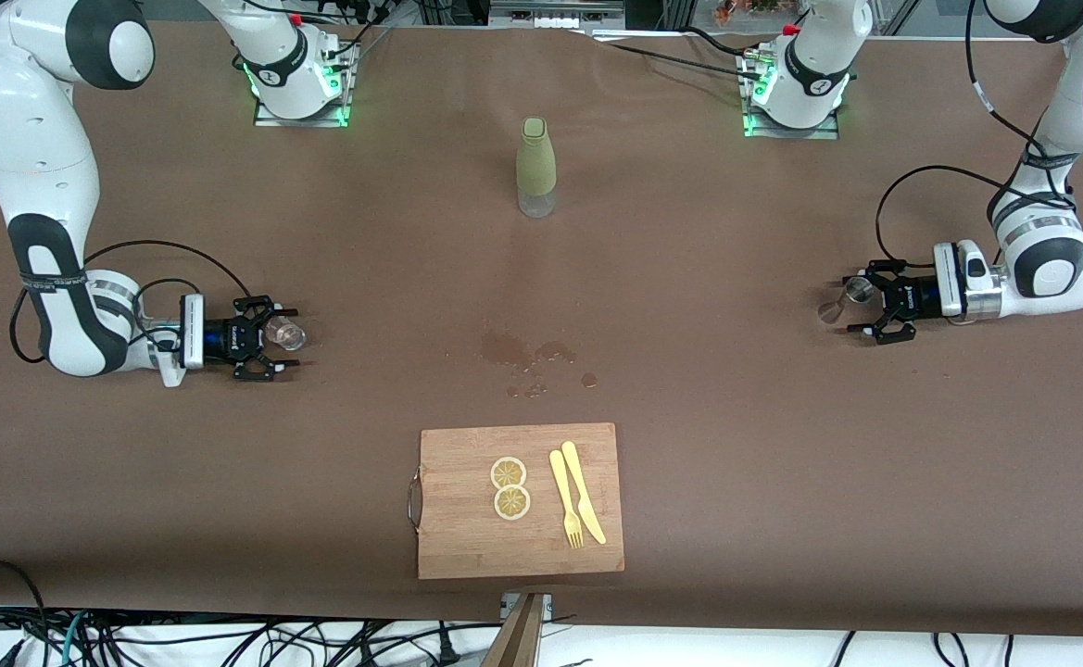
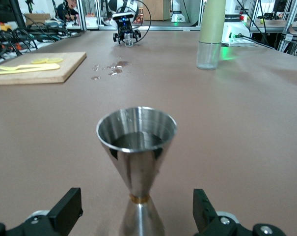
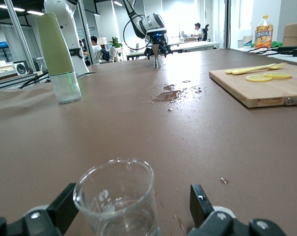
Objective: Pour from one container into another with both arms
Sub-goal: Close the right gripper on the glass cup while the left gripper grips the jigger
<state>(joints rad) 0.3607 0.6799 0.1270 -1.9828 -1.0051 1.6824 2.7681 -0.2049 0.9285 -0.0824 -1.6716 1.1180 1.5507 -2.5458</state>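
Observation:
A clear glass beaker point(image 1: 282, 333) stands on the brown table at the right arm's end. My right gripper point(image 1: 292, 339) is open, one finger on each side of the beaker point(image 3: 116, 196); one finger point(image 3: 201, 202) stands apart from the glass. A steel jigger point(image 1: 854, 294) stands upright at the left arm's end. My left gripper point(image 1: 852, 304) is open around that jigger point(image 2: 137, 142), and its fingers point(image 2: 68, 205) do not touch the waist. Some liquid shows in the jigger's cup.
A tall green-sleeved bottle point(image 1: 535, 162) stands mid-table near the arm bases. A wet spill point(image 1: 527, 355) marks the table's middle. Nearer the front camera lies a wooden cutting board point(image 1: 453, 547) with two lemon slices point(image 1: 510, 487), a yellow fork and a knife point(image 1: 578, 496).

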